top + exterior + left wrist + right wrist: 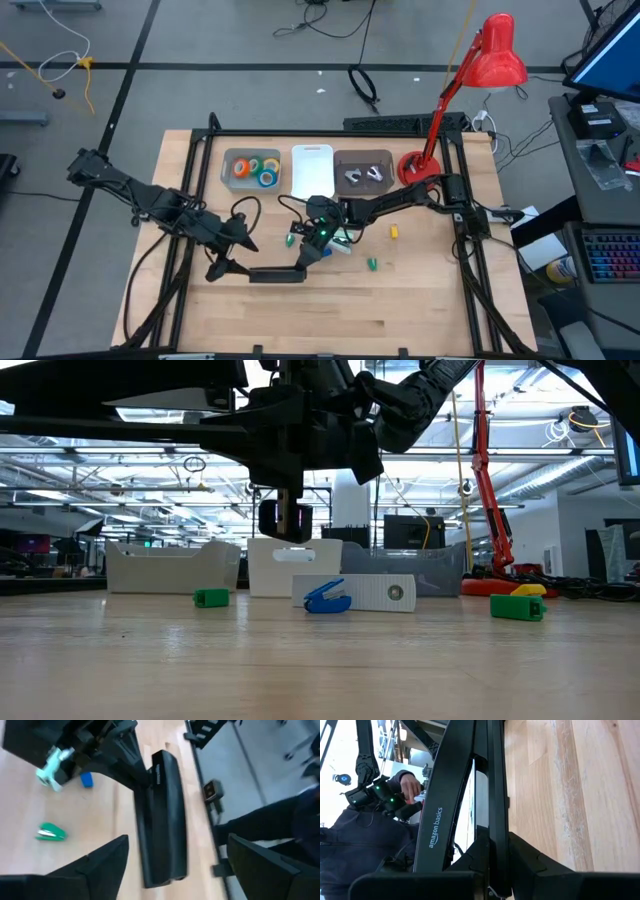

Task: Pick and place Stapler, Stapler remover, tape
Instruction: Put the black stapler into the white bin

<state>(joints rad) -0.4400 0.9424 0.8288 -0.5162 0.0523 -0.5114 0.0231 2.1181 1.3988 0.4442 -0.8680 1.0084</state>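
Note:
A long black stapler [275,275] hangs above the table's near middle, and my right gripper [306,258] is shut on its right end. My left gripper [235,258] is open at the stapler's left end [162,865]; one finger stands on each side with a gap, touching nothing. At the back stand a grey bin with tape rolls [255,170], a white bin [312,165] and a grey bin with staple removers [362,172]. A white stapler [365,592] and a blue staple remover [327,598] lie on the table. My right gripper pinches the black stapler between its two fingers at the end nearest the table's right [150,772]. The fingers slant in from the far right, and the stapler runs on past them toward the left [470,795]. It hangs about level, clear of the table.
Small green [372,265], yellow [394,232] and blue [86,780] bits and a green mini stapler [50,832] lie mid-table. A red desk lamp [490,60] stands at the back right. A person's hand [410,785] shows beyond the table.

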